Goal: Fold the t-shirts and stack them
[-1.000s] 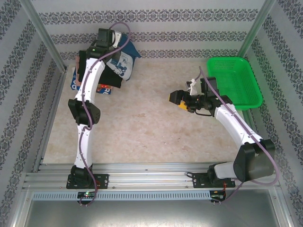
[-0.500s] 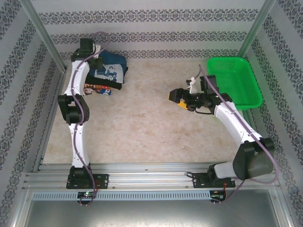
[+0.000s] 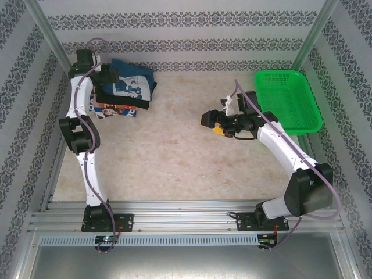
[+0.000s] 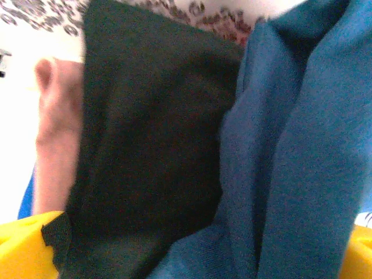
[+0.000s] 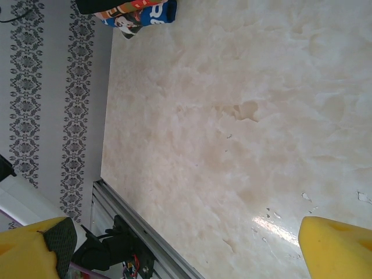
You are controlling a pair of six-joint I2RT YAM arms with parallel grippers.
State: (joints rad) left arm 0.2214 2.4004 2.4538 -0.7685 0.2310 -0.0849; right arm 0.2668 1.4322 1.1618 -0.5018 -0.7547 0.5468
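- We see the t-shirts [image 3: 125, 93] in one stack at the far left corner of the surface [image 3: 174, 157], close to the patterned wall.
- The navy blue t-shirt [image 3: 133, 81] with the light print lies on top, the black t-shirt [image 3: 116, 96] is under it, and the multicoloured t-shirt [image 3: 119, 110] is at the bottom.
- The left fingers [image 4: 26, 247] stand wide apart at the stack's left side, with black and blue cloth between them.
- The right fingers [image 5: 337, 247] are spread wide over the bare surface, near the green mesh basket [image 3: 288, 102].
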